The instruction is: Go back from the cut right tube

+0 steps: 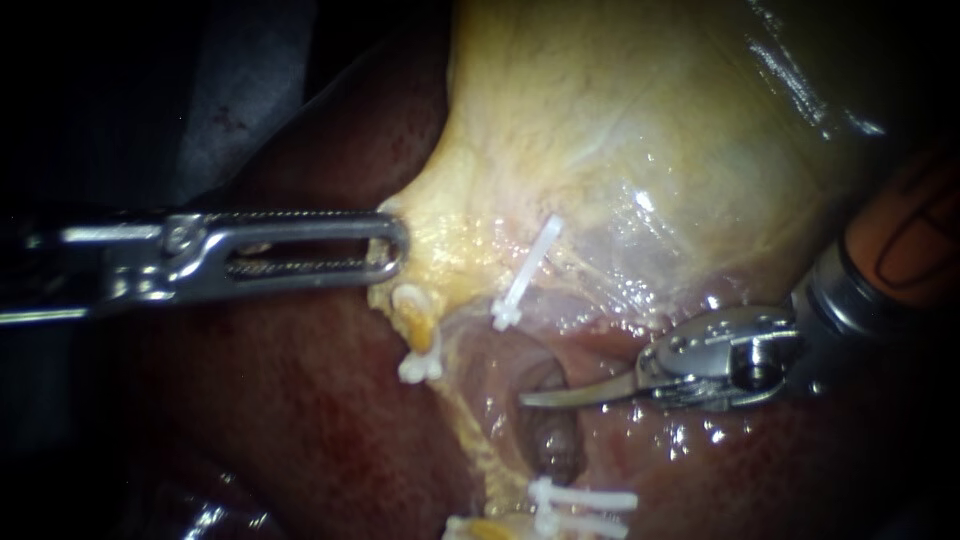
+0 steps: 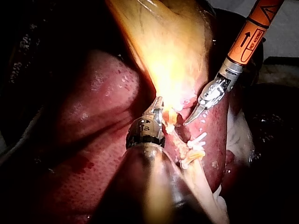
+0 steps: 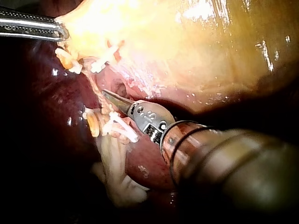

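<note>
Between the dark red liver (image 1: 300,420) and the pale yellow gallbladder (image 1: 620,120), our right instrument (image 1: 560,397) comes in from the right with its curved blades closed together and holding nothing, the tip hanging over the gap in the cut right tube (image 1: 553,450). One white clip (image 1: 527,268) sits above that gap and a pair of clips (image 1: 585,498) below it. Our left instrument (image 1: 398,243) has its long slotted jaws clamped on the gallbladder's edge, well apart from the blades
</note>
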`<state>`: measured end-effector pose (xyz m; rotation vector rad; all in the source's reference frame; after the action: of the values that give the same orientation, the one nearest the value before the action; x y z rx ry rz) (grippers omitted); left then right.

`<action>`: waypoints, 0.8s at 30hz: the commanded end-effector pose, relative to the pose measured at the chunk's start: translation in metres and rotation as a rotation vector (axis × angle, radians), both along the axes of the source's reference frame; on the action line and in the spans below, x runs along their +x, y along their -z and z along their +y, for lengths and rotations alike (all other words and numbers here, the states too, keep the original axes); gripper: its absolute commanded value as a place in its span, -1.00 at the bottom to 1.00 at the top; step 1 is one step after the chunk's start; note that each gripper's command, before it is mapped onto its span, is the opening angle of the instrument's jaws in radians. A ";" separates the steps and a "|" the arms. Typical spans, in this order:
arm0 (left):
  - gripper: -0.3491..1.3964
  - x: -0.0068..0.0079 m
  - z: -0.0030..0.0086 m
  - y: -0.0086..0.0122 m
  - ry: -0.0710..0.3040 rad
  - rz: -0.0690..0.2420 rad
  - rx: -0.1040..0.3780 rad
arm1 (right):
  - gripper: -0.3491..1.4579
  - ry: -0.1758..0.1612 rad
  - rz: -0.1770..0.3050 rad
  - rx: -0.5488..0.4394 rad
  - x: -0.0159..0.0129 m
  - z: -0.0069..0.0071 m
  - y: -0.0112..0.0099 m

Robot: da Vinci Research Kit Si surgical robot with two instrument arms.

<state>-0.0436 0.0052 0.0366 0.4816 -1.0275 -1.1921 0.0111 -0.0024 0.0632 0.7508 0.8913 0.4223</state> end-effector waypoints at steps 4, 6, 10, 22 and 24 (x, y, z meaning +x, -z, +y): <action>-1.00 0.0000 0.0000 0.0000 0.000 0.000 0.000 | -1.00 0.004 0.002 0.002 0.0000 0.0000 0.0001; -1.00 0.0000 0.0000 0.0000 0.000 0.000 0.000 | -1.00 0.005 0.003 0.002 0.0000 0.0000 0.0001; -1.00 0.0000 0.0000 0.0000 0.000 0.000 0.000 | -1.00 0.009 0.005 0.004 0.0001 0.0000 0.0002; -1.00 0.0000 0.0000 0.0000 0.000 0.000 0.000 | -0.22 -0.005 0.036 0.004 0.0006 -0.0002 0.0008; -1.00 0.0000 0.0000 0.0000 0.000 0.000 0.000 | -0.07 -0.001 0.043 -0.005 0.0006 -0.0001 0.0008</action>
<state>-0.0436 0.0052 0.0366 0.4816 -1.0273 -1.1922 0.0117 -0.0026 0.0623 0.7576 0.9342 0.4055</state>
